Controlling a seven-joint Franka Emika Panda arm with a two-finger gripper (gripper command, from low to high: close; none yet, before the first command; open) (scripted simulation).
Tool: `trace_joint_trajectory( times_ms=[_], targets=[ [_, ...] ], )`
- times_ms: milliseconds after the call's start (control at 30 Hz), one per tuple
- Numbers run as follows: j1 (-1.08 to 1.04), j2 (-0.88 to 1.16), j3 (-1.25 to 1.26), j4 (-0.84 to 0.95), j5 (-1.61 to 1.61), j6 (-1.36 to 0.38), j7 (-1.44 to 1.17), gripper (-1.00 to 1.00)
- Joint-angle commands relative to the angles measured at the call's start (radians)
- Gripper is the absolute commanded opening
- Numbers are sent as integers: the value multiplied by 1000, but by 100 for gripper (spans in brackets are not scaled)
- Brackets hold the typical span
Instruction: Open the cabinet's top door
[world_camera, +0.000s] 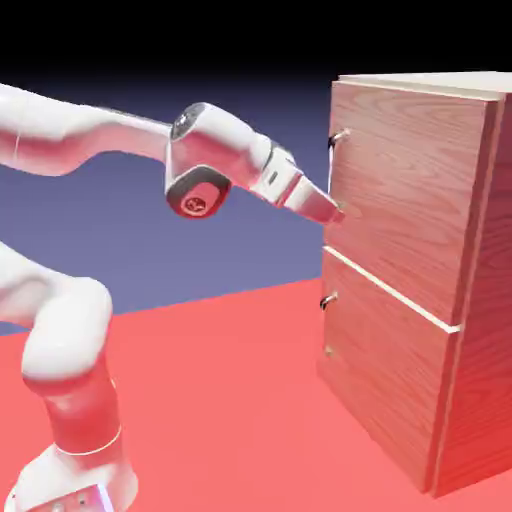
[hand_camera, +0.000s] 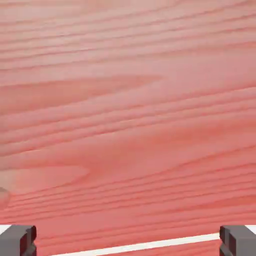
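Both cabinet (world_camera: 420, 270) panels closed, pincer (world_camera: 335, 212) spread.

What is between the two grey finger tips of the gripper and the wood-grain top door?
Nothing: in the hand view the open gripper faces the top door with only bare wood grain between the fingertips.

From my end the table (world_camera: 220, 400) is a flat, glossy red surface filling the lower half of the exterior view. Behind it sits a plain blue-violet backdrop (world_camera: 150, 240), darkening to pure black along the top. Lighting looks soft and even, no harsh shadows anywhere.
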Motion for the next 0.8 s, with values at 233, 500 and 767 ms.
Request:
trace_joint_trajectory(
  times_ms=[233, 500, 767],
  targets=[
    [-147, -140, 164, 28, 348, -58, -167, 0],
    [-293, -280, 327, 55, 696, -116, -334, 0],
    [-440, -420, 490, 83, 1044, -173, -500, 0]
  ],
)
